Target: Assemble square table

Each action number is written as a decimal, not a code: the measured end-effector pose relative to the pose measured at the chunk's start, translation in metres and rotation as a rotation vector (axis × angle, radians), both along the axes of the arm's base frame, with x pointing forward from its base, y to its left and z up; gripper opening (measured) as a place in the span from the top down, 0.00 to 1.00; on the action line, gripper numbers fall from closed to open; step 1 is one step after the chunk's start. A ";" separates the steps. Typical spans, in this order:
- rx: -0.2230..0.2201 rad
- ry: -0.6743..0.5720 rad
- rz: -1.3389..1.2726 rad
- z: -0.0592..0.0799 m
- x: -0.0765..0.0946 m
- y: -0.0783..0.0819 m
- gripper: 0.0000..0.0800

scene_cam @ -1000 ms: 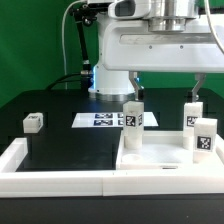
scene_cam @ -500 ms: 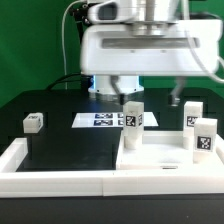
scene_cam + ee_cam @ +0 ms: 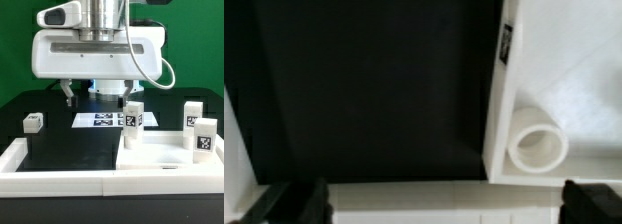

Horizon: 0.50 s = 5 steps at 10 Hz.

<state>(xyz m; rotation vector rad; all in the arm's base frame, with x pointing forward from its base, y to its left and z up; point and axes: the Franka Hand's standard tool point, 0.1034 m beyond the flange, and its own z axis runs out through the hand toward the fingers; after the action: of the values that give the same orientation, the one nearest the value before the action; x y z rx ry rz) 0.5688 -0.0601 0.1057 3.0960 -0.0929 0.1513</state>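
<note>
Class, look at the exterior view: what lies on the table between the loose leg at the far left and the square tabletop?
In the exterior view, only the marker board lies between the loose leg and the square tabletop.

A plain green wall [image 3: 30, 45] stands behind the gripper, and a black table [image 3: 55, 140] lies beneath it, evenly lit.

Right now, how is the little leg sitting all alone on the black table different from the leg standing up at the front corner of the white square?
The lone leg lies low on the black table; the front-corner leg stands upright on the square tabletop. The lone leg sits far off toward the exterior view's left; the front-corner leg is at the right. Both are white with black-and-white tags.
</note>
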 end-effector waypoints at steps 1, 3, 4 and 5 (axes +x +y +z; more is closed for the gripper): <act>-0.004 0.002 0.001 0.000 -0.001 -0.009 0.19; -0.007 0.004 -0.017 -0.001 -0.004 -0.026 0.19; -0.007 0.010 -0.036 -0.002 -0.011 -0.041 0.19; -0.007 0.021 -0.039 -0.005 -0.024 -0.056 0.19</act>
<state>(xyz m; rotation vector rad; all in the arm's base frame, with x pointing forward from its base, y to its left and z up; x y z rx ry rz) 0.5453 -0.1165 0.1006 3.0856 -0.1519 0.1170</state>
